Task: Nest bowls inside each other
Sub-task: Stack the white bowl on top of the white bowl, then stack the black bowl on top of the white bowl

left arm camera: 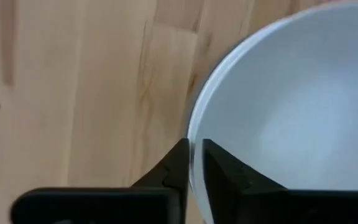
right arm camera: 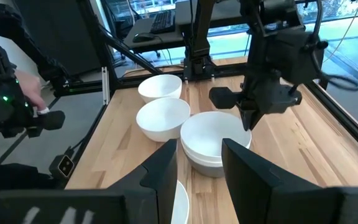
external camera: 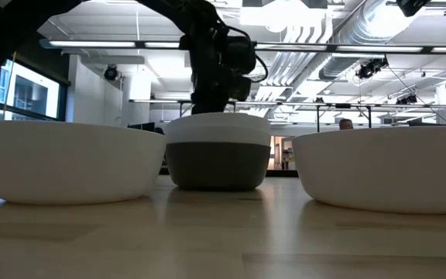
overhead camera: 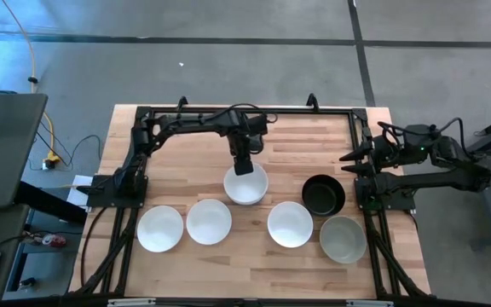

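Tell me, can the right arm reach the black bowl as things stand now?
Probably yes. The black bowl lies nearest the right claw, which waits open at the table's edge, with bare wood between them. The left claw is busy at the stacked bowls.

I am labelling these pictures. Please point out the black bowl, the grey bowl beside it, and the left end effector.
black bowl (overhead camera: 323, 195), high view, inner bottom.
grey bowl (overhead camera: 343, 240), high view, inner bottom.
left end effector (left arm camera: 195, 163), left wrist view, between fingertips, on white bowl rim.

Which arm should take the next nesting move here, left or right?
Probably left. The left gripper is letting go of the rim of the white bowl stacked in a grey bowl at mid-table. The right gripper is parked open at the table's right edge, beside the black bowl.
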Controlling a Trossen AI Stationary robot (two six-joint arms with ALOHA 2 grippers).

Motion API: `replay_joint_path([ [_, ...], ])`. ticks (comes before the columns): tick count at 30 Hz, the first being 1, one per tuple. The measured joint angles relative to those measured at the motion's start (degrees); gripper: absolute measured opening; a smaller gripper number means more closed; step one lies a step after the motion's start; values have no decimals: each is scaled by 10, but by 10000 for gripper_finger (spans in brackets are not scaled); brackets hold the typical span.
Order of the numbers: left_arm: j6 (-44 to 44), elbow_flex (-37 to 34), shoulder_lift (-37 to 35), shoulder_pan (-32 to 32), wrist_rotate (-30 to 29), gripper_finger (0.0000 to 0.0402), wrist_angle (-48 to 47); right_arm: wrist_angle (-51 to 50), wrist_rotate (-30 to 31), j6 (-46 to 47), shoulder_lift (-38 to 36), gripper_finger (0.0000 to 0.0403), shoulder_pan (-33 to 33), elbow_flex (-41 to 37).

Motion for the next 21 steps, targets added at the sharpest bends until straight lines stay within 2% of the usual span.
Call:
replay_joint_path([
  [6,15,44,-3,-1,0,108,-33,-6,0,3,0,119,0,0],
  [10,26,70,-3,-1,0,149,-78,-35,2,41,1,119,0,-2],
  [12,40,82,-5,-1,2,165,-119,-65,25,66,1,119,0,-13],
  [17,68,91,-48,4,5,192,-202,-154,138,153,2,119,-1,-51],
  [21,64,91,-98,10,4,197,-202,-171,151,204,3,119,-1,-67],
])
